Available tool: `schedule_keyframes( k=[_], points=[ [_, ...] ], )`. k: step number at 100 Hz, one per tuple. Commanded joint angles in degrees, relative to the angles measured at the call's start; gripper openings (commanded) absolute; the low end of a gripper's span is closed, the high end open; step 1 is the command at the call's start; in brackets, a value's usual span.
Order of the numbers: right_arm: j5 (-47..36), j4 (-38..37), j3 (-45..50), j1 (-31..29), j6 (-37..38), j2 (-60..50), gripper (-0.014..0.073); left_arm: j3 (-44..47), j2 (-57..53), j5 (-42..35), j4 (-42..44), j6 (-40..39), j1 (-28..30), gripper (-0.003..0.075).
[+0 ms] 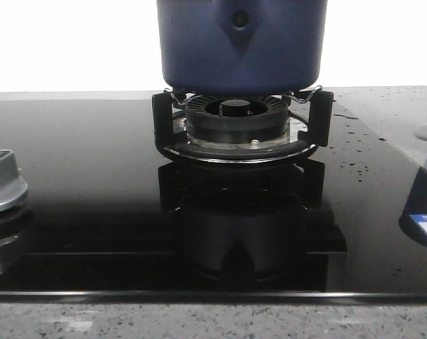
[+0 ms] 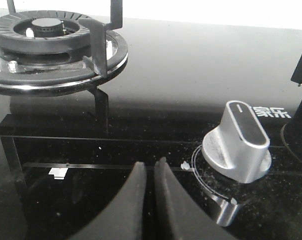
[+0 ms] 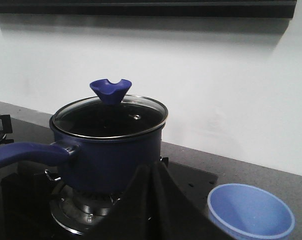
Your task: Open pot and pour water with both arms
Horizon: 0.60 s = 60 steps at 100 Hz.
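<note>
Navy pot (image 3: 108, 150) sits on the far burner (image 1: 236, 120), glass lid (image 3: 111, 115) on, long handle (image 3: 26, 154) jutting sideways. Lifted unevenly, I judge, the lid could slide or water miss the pale blue cup (image 3: 251, 217). Left gripper (image 2: 150, 200) and right gripper (image 3: 151, 200) hold nothing, fingers pressed together.

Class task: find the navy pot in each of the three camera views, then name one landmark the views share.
Front view: the pot fills the top centre, on the burner.
Left wrist view: not in it; only a bare burner and a knob.
Right wrist view: left of centre, glass lid on.
Shared landmark: the black glass hob.
</note>
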Motion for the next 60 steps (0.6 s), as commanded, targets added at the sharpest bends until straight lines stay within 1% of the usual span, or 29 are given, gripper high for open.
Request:
schedule_keyframes(
  k=[1, 32, 35, 45, 52, 60],
  points=[
    [-3.4, -0.5, -1.4, 0.0, 0.0, 0.5, -0.0071, 2.6, -1.9, -2.0, -1.0, -0.6, 0.1, -0.0020],
    [-3.4, -0.5, -1.4, 0.0, 0.0, 0.5, -0.0071, 2.6, -1.9, -2.0, -1.0, -0.6, 0.1, -0.0020],
    [-2.2, -0.5, -1.4, 0.0, 0.0, 0.5, -0.0071, 2.6, -1.9, -2.0, -1.0, -0.6, 0.1, -0.0020],
    [5.4, -1.4, -1.1, -0.1, 0.0, 0.5, -0.0071, 2.6, -1.9, -2.0, -1.0, -0.6, 0.1, -0.0020],
    [5.9, -3.5, 0.1, -2.0, 0.0, 0.5, -0.0071, 2.6, -1.9, -2.0, -1.0, -0.6, 0.1, -0.0020],
    [3.6, -1.9, 2.7, -6.4, -0.2, 0.5, -0.0071, 2.6, -1.9, -2.0, -1.0, -0.6, 0.1, -0.0020]
  ],
)
